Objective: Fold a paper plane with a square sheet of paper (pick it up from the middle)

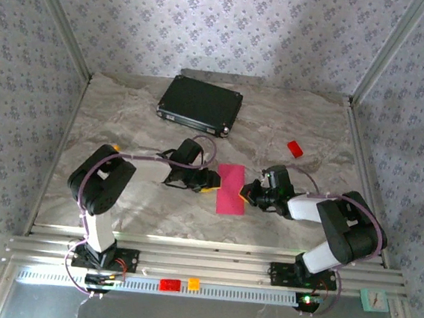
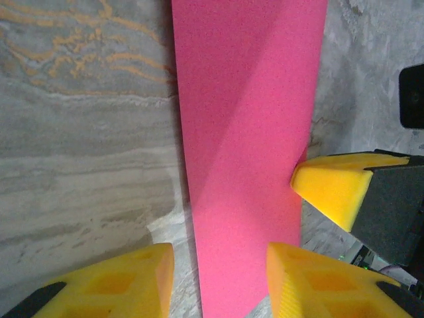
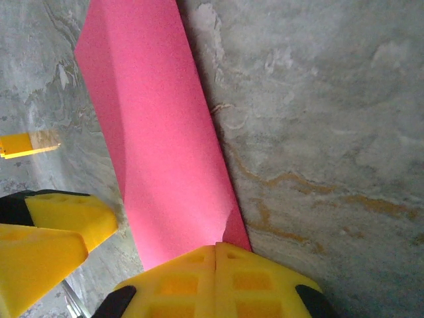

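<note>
Here, the folded square sheet of paper [image 1: 231,189] points away, between left claw [image 2: 217,265], apart, and right claw [image 3: 216,255], pressed together.

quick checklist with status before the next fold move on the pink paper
1. Paper folded into a narrow strip, lying flat on the table: ok.
2. Left gripper jaws apart, one finger on each side of the strip's left edge: ok.
3. Right gripper shut, tip at the strip's long edge: ok.
4. Right gripper actually pinning the paper: cannot tell.
5. Folded layers lined up edge to edge: cannot tell.
6. Black case and red block well apart from the paper: ok.
</note>
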You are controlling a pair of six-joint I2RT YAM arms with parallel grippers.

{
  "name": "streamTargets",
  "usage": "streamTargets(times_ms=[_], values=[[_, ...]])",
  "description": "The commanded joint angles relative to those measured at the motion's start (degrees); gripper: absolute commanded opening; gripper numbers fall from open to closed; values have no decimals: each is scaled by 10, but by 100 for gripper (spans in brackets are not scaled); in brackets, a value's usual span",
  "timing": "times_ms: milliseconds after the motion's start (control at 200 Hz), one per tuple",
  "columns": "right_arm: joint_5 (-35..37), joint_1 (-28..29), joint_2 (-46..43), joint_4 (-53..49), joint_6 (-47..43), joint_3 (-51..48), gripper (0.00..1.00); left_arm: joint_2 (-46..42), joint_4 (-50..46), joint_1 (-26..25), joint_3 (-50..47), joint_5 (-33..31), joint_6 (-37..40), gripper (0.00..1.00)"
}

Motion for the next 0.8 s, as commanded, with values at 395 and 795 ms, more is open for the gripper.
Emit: streamTargets(times_ms=[395,795], values=[[7,-7,29,-41,-2,-12,2,38,-32,-14,41,9,-17,37],[7,-7,31,-42,-2,-13,2,34,-34,-17,48,10,-18,33]])
